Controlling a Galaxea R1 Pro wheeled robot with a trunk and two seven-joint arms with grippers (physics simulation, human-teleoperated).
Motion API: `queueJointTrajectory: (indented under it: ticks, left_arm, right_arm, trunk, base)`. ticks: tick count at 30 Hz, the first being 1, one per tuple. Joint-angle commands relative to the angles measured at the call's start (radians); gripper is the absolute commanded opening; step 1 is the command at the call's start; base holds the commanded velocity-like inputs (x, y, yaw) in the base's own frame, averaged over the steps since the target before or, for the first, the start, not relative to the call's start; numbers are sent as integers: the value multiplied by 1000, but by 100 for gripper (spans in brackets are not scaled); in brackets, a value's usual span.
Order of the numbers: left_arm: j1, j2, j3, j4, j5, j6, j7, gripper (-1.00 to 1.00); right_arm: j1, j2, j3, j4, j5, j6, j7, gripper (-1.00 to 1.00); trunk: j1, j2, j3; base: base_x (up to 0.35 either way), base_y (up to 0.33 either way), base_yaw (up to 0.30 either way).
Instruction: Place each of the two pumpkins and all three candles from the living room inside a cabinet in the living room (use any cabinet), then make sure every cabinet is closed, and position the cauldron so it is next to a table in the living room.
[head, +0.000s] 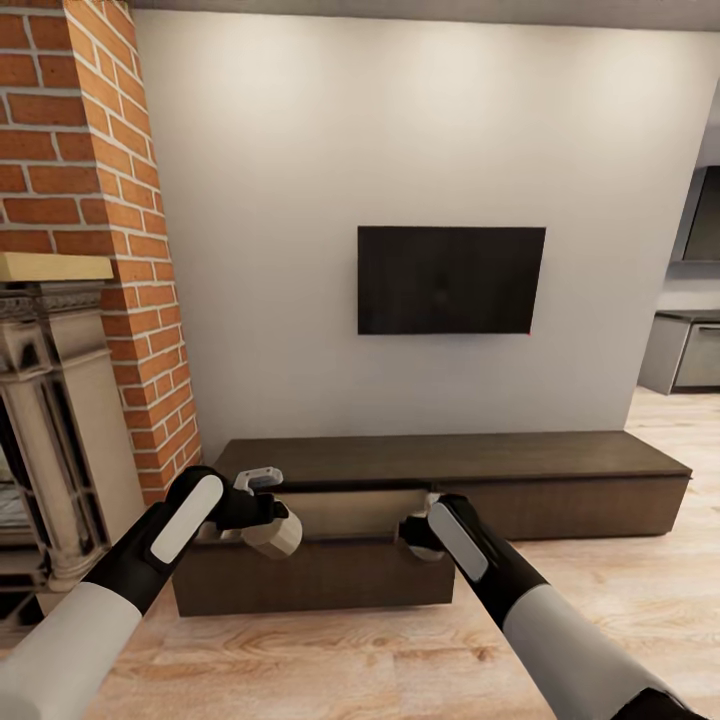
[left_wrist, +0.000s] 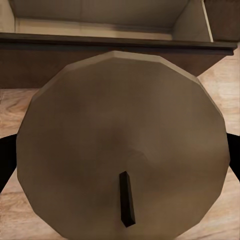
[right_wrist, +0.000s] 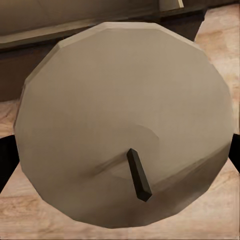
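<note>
A grey-brown candle (head: 280, 535) sits in my left gripper (head: 262, 522), which is shut on it just above the left end of the cabinet's pulled-out drawer (head: 350, 512). In the left wrist view that candle (left_wrist: 120, 140) shows its top and dark wick, with the tan drawer interior (left_wrist: 100, 17) beyond. My right gripper (head: 418, 532) is shut on a second candle (head: 410, 527) over the drawer's right end, seen close in the right wrist view as the candle (right_wrist: 125, 120). The long dark-brown cabinet (head: 560, 470) runs along the wall. Pumpkins, cauldron and table are out of view.
A brick chimney (head: 90, 200) and a pale stone fireplace (head: 60, 440) stand close on the left. A black TV (head: 450, 280) hangs on the wall above the cabinet. Grey kitchen units (head: 685, 350) lie far right. Wood floor (head: 400, 650) lies before the cabinet.
</note>
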Motion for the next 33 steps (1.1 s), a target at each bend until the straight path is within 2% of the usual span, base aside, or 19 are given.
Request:
queueJointTrajectory:
  ticks: [1, 5, 8, 11, 20, 30, 33]
  left_arm:
    - [-1, 1, -3, -1, 10, 1, 10, -100]
    - [-1, 0, -4, 1, 8, 1, 12, -100]
    - [-1, -1, -8, 1, 6, 1, 13, -100]
    - [-2, -1, -10, 3, 5, 1, 13, -100]
    - [-4, -2, -12, 100, 2, 1, 15, -100]
    - [-6, -4, -13, 130, 1, 1, 18, -100]
    - [-6, -4, -14, 135, 1, 1, 19, -100]
  right_arm:
    - [-5, 2, 1, 8, -12, 4, -11, -100]
    - [-34, 22, -2, 94, -11, 22, -11, -100]
    - [-75, 50, -2, 198, -4, 27, -12, -100]
    - [-90, 60, -2, 236, -3, 28, -12, -100]
    - [-99, 67, -2, 260, -7, 12, -9, -100]
    - [-99, 67, -3, 264, -10, -35, -2, -100]
    - [-100, 68, -2, 264, -10, -37, -1, -100]
  trunk:
    - [-4, 7, 2]
    - [-19, 35, 15]
    - [-31, 56, 24]
    - [-42, 77, 33]
    - [-77, 140, 62]
    - [-115, 210, 93]
    - [-115, 210, 93]
  base:
    - [0, 0, 0]
    - [0, 0, 0]
    - [0, 0, 0]
    - [0, 0, 0]
    - [0, 0, 0]
    - [0, 0, 0]
    - [0, 0, 0]
